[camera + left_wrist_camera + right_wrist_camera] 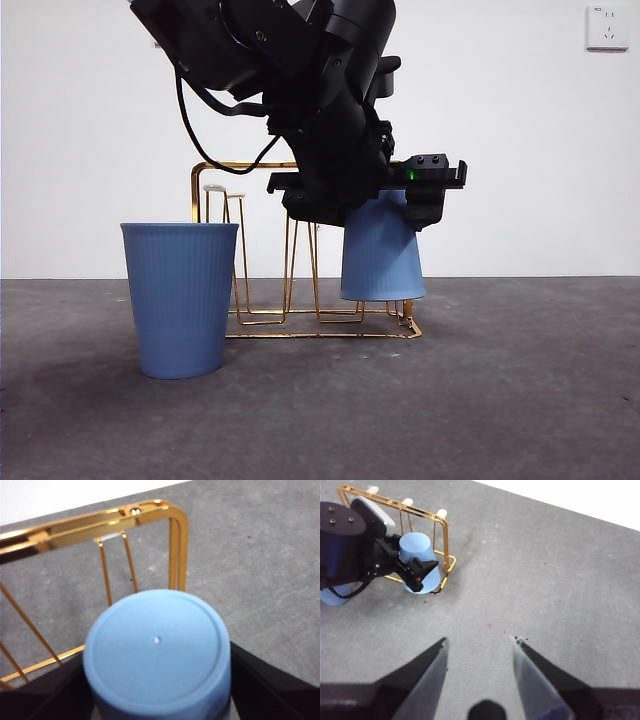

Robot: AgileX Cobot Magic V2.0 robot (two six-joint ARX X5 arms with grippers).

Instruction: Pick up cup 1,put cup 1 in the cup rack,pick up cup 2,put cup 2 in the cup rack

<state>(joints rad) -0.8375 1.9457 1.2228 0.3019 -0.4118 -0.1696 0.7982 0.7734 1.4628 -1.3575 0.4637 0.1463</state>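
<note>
Left gripper clamps the inverted blue cup upright over the cup rack end peg; right gripper waits open, well apart.

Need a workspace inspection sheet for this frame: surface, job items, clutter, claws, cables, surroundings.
Surface: grey table, matte, speckled.
Job's things: gold cup rack upright; inverted blue cup at the rack's end, in the left claw; second blue cup standing upright on the table in front of the rack's other end.
Clutter: nothing seen.
Grippers: left claw shut on the inverted cup; right claw open, empty, over bare table.
Cables: black cable looping from the working arm.
Surroundings: white wall, wall socket.
</note>
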